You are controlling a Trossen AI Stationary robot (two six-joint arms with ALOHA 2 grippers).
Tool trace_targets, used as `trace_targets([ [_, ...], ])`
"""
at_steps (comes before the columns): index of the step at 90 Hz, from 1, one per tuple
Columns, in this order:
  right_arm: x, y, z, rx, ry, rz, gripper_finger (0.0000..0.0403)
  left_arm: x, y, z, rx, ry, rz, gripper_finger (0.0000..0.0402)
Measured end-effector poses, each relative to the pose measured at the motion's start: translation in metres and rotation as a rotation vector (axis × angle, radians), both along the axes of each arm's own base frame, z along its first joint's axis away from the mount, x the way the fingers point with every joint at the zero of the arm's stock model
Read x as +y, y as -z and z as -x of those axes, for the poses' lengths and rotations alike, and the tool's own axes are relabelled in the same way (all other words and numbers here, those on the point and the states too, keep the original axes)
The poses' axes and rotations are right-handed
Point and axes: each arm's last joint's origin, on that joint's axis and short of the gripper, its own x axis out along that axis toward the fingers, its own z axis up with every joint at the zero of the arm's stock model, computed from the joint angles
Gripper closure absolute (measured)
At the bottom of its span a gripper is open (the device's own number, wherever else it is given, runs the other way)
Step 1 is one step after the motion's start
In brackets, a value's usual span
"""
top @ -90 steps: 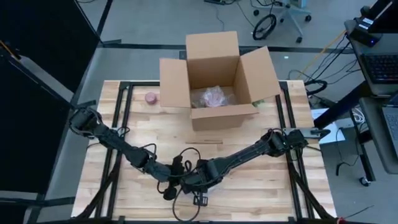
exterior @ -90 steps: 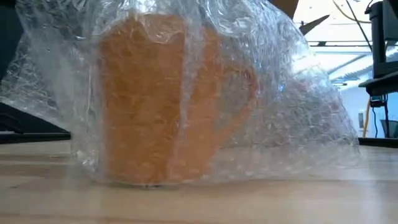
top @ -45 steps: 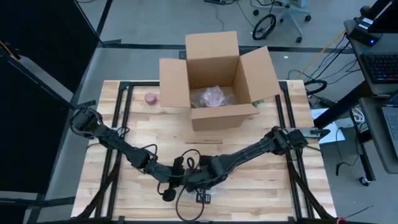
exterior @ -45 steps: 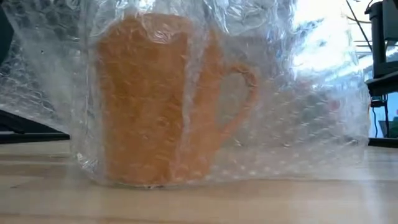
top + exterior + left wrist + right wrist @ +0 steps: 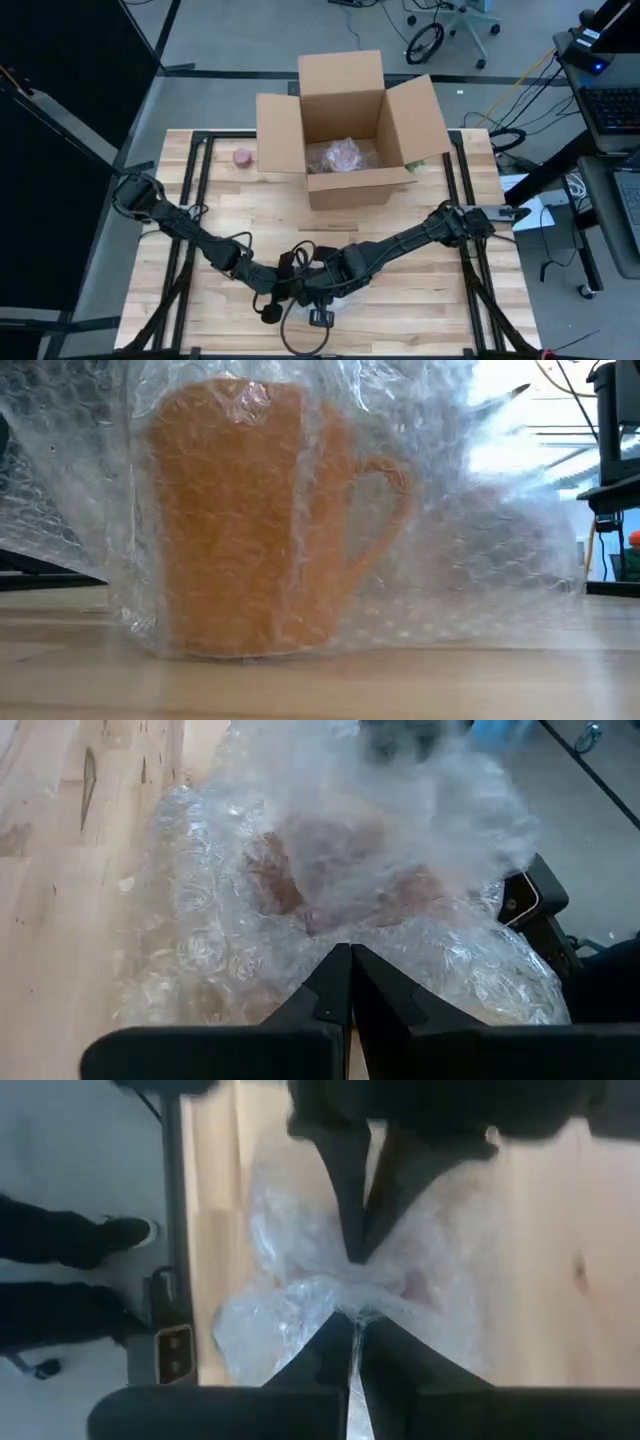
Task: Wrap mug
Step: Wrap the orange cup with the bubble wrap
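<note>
Bubble wrap shrouds the orange mug mid-fold; both grippers, left and right, pinch the film. Next, probably, tucking loose ends.

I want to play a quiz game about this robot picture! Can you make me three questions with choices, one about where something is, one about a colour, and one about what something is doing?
1. Where is the cardboard box?
A. At the far side of the table, flaps open
B. On the floor
C. Under the mug

2. What colour is the mug?
A. Blue
B. Orange
C. Green

3. What is the right tool doing?
A. Hanging open above the box
B. Holding a pen
C. Pinching the bubble wrap shut between its fingers

Answers:
1. A, the high view shows the box on the table's far edge with its flaps spread.
2. B, orange shows through the wrap in the low view.
3. C, the right wrist view shows the wrap gathered where its fingers meet. The left tool is shut on the wrap too.
</note>
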Motion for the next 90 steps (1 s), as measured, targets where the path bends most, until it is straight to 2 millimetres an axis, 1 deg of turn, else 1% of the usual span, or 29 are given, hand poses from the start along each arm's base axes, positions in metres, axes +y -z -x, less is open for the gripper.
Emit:
trace_targets([
  [7,0.002,-0.002,-0.004,-0.057,-0.002,-0.01,0.0403,0.0,0.0,0.0,-0.003,-0.002,0.0,0.0402],
  [16,0.004,0.008,-0.008,-0.05,0.016,-0.006,0.0392,0.0,-0.001,0.0,-0.006,-0.003,0.003,0.0402],
  [23,0.004,0.018,-0.008,-0.014,0.026,0.011,0.0364,0.0,-0.001,0.0,-0.007,-0.003,0.003,0.0402],
  [32,0.003,0.017,-0.008,-0.022,0.029,0.023,0.0316,0.0,-0.001,0.0,-0.007,-0.003,0.004,0.0402],
  [41,-0.004,0.006,-0.003,0.023,-0.004,-0.013,0.027,0.0,-0.001,0.0,-0.007,-0.002,0.005,0.0402],
  [48,-0.01,-0.015,0.007,0.026,-0.004,-0.079,0.0244,0.0,-0.001,0.0,-0.007,0.0,0.006,0.0402],
  [56,-0.01,-0.044,0.025,-0.015,0.014,-0.112,0.023,0.0,-0.001,-0.001,-0.008,0.001,0.007,0.0402],
  [64,0.001,-0.059,0.04,-0.051,-0.001,-0.106,0.0229,0.0,-0.001,-0.001,-0.009,0.001,0.01,0.0402],
  [74,0.025,-0.058,0.053,-0.064,-0.03,-0.061,0.0236,0.0,-0.001,-0.001,-0.009,0.0,0.011,0.0402],
  [82,0.05,-0.047,0.056,-0.103,-0.086,0.009,0.0246,0.001,-0.001,-0.001,-0.009,-0.002,0.011,0.0402],
  [90,0.067,-0.02,0.051,-0.099,-0.073,0.132,0.0265,0.002,-0.001,-0.002,-0.01,-0.004,0.011,0.0402],
])
